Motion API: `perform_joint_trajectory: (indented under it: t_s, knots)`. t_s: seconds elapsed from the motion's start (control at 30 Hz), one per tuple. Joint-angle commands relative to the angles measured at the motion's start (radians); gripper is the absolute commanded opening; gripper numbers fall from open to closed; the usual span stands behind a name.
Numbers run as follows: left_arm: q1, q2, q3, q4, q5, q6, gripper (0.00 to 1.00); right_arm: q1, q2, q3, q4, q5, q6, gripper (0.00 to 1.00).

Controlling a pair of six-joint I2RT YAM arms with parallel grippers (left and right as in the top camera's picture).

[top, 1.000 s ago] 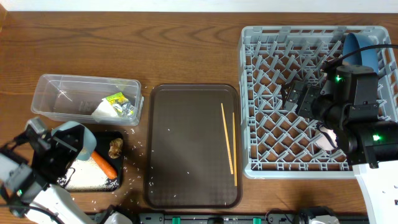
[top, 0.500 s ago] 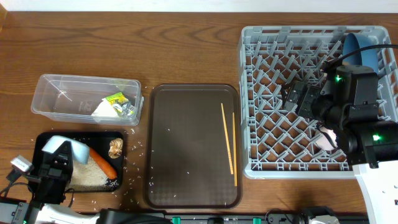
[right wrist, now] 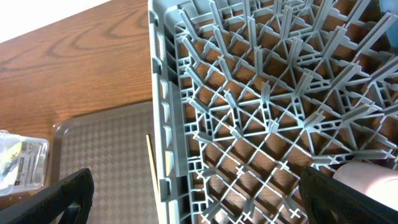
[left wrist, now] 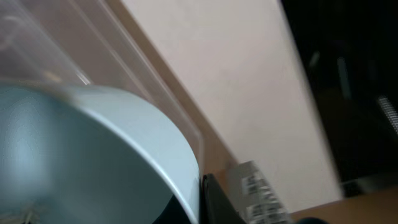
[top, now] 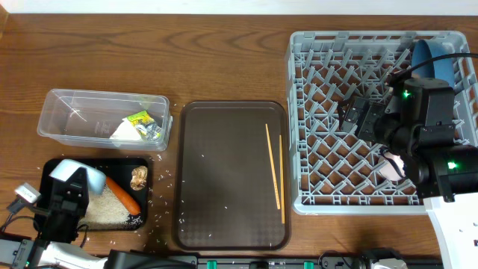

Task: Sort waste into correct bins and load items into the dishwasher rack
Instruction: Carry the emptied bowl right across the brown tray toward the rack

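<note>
the wooden tabletop (top: 224,67) was dark brown with a strong grain, and a strip of white wall (top: 224,6) ran along its far edge. loose white rice grains (top: 166,179) speckled the wood by the bins, and more lay on the dark brown serving tray (top: 224,187), where the chopsticks (top: 274,168) lay.

the clear tub (top: 75,119) held the yellow-green wrapper (top: 140,117), white paper scrap (top: 125,132) and foil ball (top: 153,133). just in front of it, the black tray (top: 138,162) held the carrot (top: 121,195), the brown lump (top: 138,176) and a heap of rice.

the left claw (top: 72,185) was closed on the small light-blue cup (top: 73,172) over the black tray's left end; its wrist view showed the cup close up against a pale wall.

the right claw (top: 355,118) hung over the grey rack (top: 314,202) at the tabletop's right, its fingers spread wide and holding nothing. the blue plate (top: 432,56) stood in the rack's far right corner, and the pinkish-white cup (top: 388,166) sat nearer the front.
</note>
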Motion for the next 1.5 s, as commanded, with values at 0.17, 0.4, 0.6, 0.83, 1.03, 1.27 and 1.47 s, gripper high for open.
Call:
perform_joint_trajectory:
  t_s: [0.17,0.4,0.6,0.83,1.03,1.27,1.47]
  knots:
    - [-0.020,0.009,-0.004,0.006,0.032,0.043,0.06,-0.003,-0.010,0.004,0.000,-0.008,0.013,0.99]
    - [-0.032,0.028,-0.006,0.014,-0.036,-0.037,0.06,-0.003,-0.010,0.004,0.001,-0.008,0.013,0.99]
    - [-0.053,0.035,-0.007,0.027,-0.010,0.016,0.06,-0.003,-0.010,0.004,-0.005,-0.008,0.013,0.99]
    - [-0.109,0.035,-0.003,0.051,0.058,-0.065,0.06,-0.002,-0.010,0.004,-0.005,-0.008,0.013,0.99]
    - [-0.341,0.029,0.023,0.230,0.038,-0.198,0.06,-0.002,-0.010,0.004,-0.009,-0.008,0.012,0.99]
    - [-0.721,0.029,0.028,0.893,-0.005,-0.760,0.06,-0.002,-0.010,0.004,-0.016,-0.029,-0.009,0.99]
    - [-1.028,0.030,0.027,1.302,-0.153,-1.049,0.06,-0.021,-0.011,0.005,-0.014,0.050,-0.025,0.99]
